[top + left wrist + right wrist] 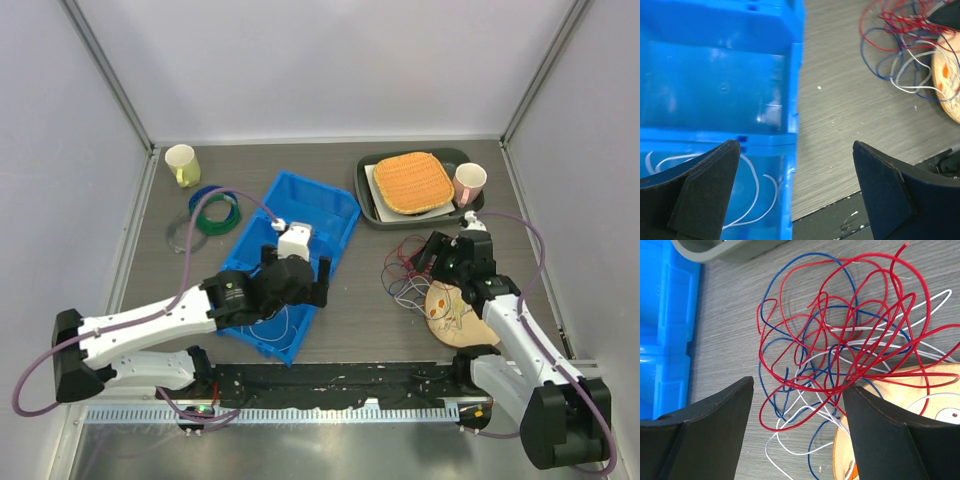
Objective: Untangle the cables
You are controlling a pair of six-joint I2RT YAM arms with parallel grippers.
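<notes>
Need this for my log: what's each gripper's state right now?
Left gripper: open, empty, above the edge of the blue bin.
Right gripper: open, over the tangled cables, gripping nothing.

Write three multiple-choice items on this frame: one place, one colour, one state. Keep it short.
1. Where does the cable tangle lie?
A. in the blue bin
B. on the table, one edge over the tan plate
C. in the dark tray

2. Which cable colours are in it?
A. red, blue, white
B. green, yellow
C. black only

3. The right arm's fingers are:
A. shut on a red cable
B. shut on the plate
C. open, spread wide at the tangle

Key: 1B, the top view shows the tangle beside and over the plate. 2A, the right wrist view shows those three colours. 3C, a wide gap shows between the fingers.
</notes>
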